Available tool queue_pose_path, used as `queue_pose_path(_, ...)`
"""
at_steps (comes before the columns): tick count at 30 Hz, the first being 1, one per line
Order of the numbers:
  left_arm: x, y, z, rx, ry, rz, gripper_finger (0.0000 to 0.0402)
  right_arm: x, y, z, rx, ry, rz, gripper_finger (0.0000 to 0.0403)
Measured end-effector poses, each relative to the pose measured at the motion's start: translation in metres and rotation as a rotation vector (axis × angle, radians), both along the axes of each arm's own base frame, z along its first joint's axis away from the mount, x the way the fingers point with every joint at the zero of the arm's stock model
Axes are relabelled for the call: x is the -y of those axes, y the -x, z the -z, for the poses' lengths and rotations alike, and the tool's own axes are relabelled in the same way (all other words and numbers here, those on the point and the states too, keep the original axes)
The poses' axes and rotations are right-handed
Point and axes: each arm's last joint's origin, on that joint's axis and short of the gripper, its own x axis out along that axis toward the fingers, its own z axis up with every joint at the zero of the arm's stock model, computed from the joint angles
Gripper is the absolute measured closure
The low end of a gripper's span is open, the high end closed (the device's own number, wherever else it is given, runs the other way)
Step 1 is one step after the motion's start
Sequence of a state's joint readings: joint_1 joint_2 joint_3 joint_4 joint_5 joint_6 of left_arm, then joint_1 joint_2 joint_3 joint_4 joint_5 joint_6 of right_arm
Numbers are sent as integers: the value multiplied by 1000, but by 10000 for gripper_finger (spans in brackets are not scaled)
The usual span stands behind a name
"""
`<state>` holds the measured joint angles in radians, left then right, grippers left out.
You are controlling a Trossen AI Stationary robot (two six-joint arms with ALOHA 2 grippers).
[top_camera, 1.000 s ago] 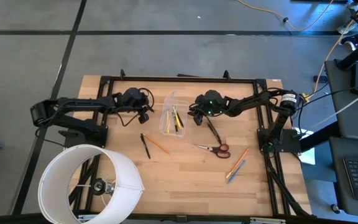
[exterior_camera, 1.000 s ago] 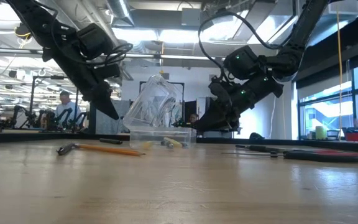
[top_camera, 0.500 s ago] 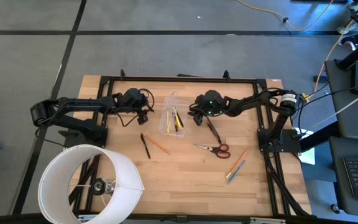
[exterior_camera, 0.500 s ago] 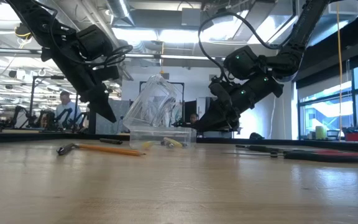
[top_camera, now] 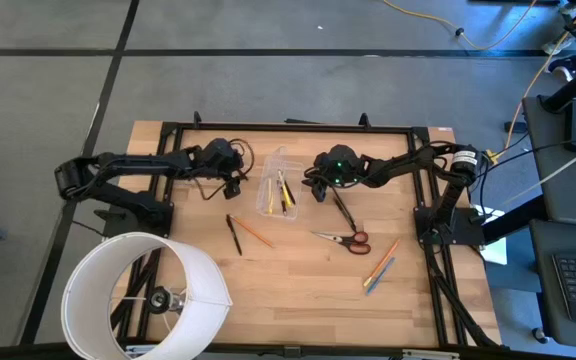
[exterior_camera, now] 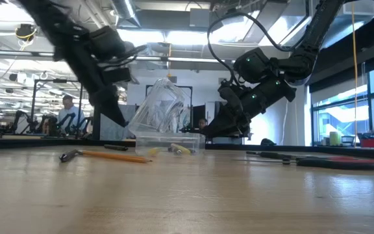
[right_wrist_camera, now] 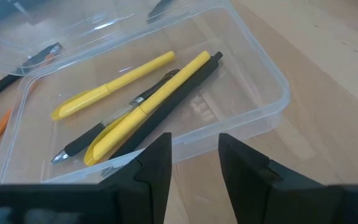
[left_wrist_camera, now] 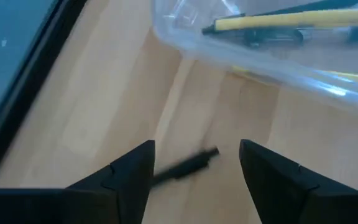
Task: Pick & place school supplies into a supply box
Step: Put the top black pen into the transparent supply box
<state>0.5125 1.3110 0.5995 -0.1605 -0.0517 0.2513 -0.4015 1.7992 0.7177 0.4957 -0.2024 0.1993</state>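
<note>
The left tool (left_wrist_camera: 194, 163), fingers about half open and empty, hangs just above the thin black pen (left_wrist_camera: 185, 168) on the tabletop; the pen's long axis crosses its gap, beside the clear plastic rectangular box (left_wrist_camera: 272, 59).

A: Bright in here?
B: Evenly. Ceiling strips glare at twelve o'clock in the low view; daylight enters the windows at three.
A: Anything soft?
B: The left arm (exterior_camera: 86, 55) smears with motion there. Its wrist view is blurry throughout, and the supply box (left_wrist_camera: 272, 50) shows white glints.
</note>
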Motion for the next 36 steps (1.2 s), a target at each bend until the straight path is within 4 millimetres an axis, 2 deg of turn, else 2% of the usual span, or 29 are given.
queue_pose_path(5, -12, -17, 5, -203, 15, 109, 179, 0, 0, 0, -5, -4, 0, 267)
queue_pose_path(12, -22, -26, 29, -392, -20, 135, 186, -1, 1, 1, -13, -4, -3, 267)
queue_pose_path(20, -29, -30, 41, -394, 4, 157, 188, -1, 1, 1, -14, -4, -3, 267)
queue_pose_path(25, -34, -21, 44, -358, 140, 92, 196, -1, 1, 1, -14, -4, -3, 267)
queue_pose_path(31, -36, -16, 45, -321, 261, -52, 238, -1, 1, 1, -14, -4, -3, 267)
queue_pose_path(36, -34, -16, 46, -303, 303, -76, 287, -1, 1, 1, -14, -4, -3, 267)
